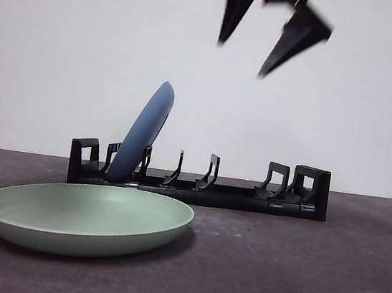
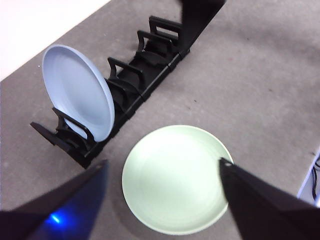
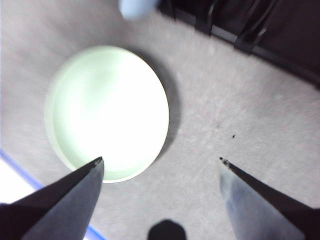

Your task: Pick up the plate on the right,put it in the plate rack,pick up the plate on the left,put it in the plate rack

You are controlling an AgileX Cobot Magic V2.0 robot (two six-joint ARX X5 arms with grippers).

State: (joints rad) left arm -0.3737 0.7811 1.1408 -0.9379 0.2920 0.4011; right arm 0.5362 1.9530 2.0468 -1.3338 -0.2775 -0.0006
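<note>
The green plate (image 1: 84, 218) is lying flat on the grey table (image 1: 295, 275), nearest the front camera, at about 8 o'clock from the picture's centre. Nothing is touching it. It is the plate not yet racked, so the step in hand is judged to be its pickup.

The left gripper (image 2: 162, 167) is hanging above this plate with its jaws spread wide and holding nothing; the plate is lying between the two jaw tips in the left wrist view. The right gripper (image 3: 160, 160) is also open wide and empty, with the green plate off to one side of its jaws. The dark, blurred gripper at 1 o'clock in the front view is the right one.

Behind the plate, the plate rack (image 1: 198, 183) is running across the table near the wall. The blue plate (image 1: 142, 132) is standing in a slot near the rack's 9 o'clock end, leaning toward 1 o'clock.

To do the step well:
- Lower the gripper onto the rim, not the centre, with one jaw inside the lip and one outside.
- Close firmly; the smooth rim is likely to slip.
- Tilt the plate upright before reaching the rack.
- Choose a free slot well apart from the blue plate, so that the two do not knock together.
</note>
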